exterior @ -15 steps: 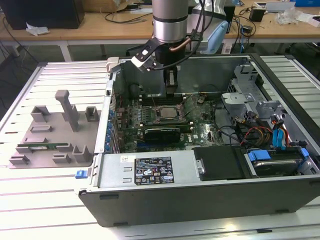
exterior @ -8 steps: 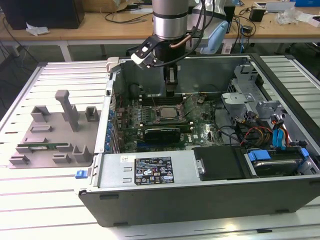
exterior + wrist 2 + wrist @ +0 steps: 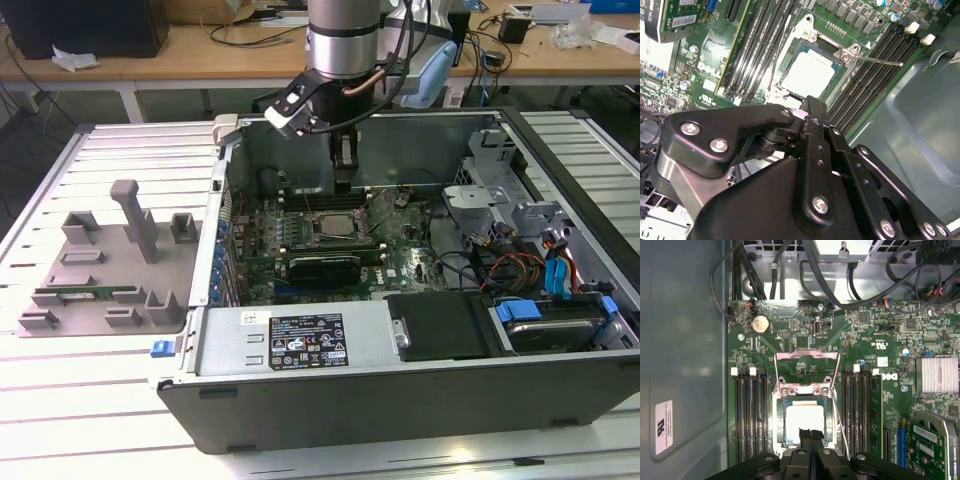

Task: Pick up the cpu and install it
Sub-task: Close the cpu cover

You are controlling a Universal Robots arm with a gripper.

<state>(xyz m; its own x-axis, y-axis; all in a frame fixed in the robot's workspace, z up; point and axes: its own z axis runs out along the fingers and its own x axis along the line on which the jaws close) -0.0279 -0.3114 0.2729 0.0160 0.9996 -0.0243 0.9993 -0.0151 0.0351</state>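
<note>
The cpu [image 3: 804, 419] is seen lying flat in the socket [image 3: 779, 425], deep in the case [image 3: 300, 345] toward its far wall. The load frame [image 3: 806, 356] is swung back, leaving the seat exposed. The gripper [image 3: 811, 435] is held just above, jaws closed on nothing.

Arm [image 3: 345, 35]: cylindrical wrist section of brushed silver-grey metal, with a black collar below it.
Joint cap [image 3: 437, 62]: pale blue and rounded, on the exterior view's right of the wrist.
Cables [image 3: 405, 40]: several black ones, looped beside the wrist.
Copper-coloured line [image 3: 374, 76]: one, curving in under the collar.
Camera block [image 3: 285, 108]: small white-and-black box on the collar, on the exterior view's left.
Gripper [image 3: 810, 434]: matte black, with flat linkage bars rounded at the ends and narrow squared fingers.
Screws [image 3: 719, 145]: silver with round heads, set at the linkage pivots.
</note>
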